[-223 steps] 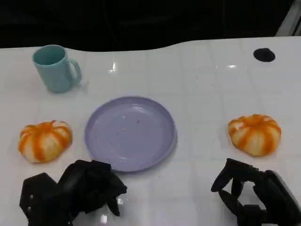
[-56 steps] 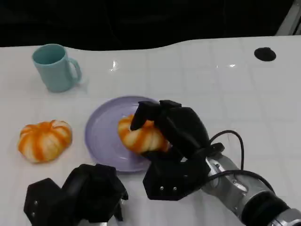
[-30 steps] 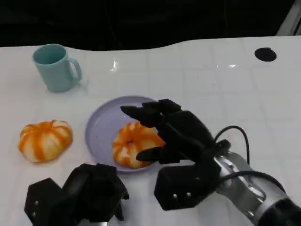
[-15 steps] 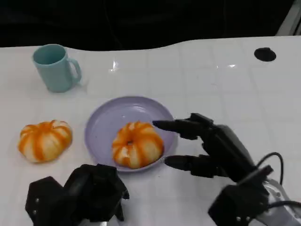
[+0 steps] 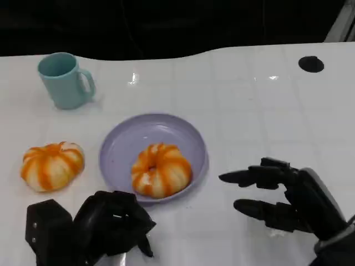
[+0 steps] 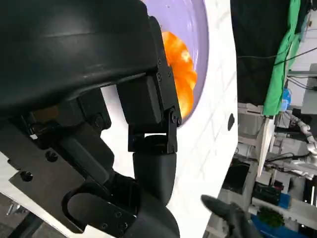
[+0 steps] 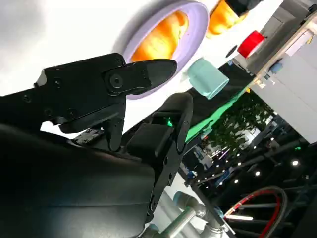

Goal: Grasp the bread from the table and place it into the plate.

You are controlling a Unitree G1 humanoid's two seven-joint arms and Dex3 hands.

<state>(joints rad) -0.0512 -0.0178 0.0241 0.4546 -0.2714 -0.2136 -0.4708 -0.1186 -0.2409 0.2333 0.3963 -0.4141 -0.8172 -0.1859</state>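
Note:
An orange-and-white striped bread (image 5: 161,170) lies in the lavender plate (image 5: 125,144) at the table's middle; it appears too in the left wrist view (image 6: 181,74) and the right wrist view (image 7: 161,35). A second, similar bread (image 5: 52,165) sits on the table left of the plate. My right hand (image 5: 288,198) hovers to the right of the plate, fingers spread and pointing toward it, holding nothing. My left hand (image 5: 91,230) hovers near the table's front edge, just below the plate, fingers curled in with nothing in them.
A teal mug (image 5: 65,80) stands at the back left, also in the right wrist view (image 7: 206,78). A small black disc (image 5: 310,64) lies at the back right. The white table (image 5: 249,111) stretches bare right of the plate.
My right hand has let go of the bread, which stays in the plate, and has drawn back to the right and toward the front edge. The left hand has barely moved.

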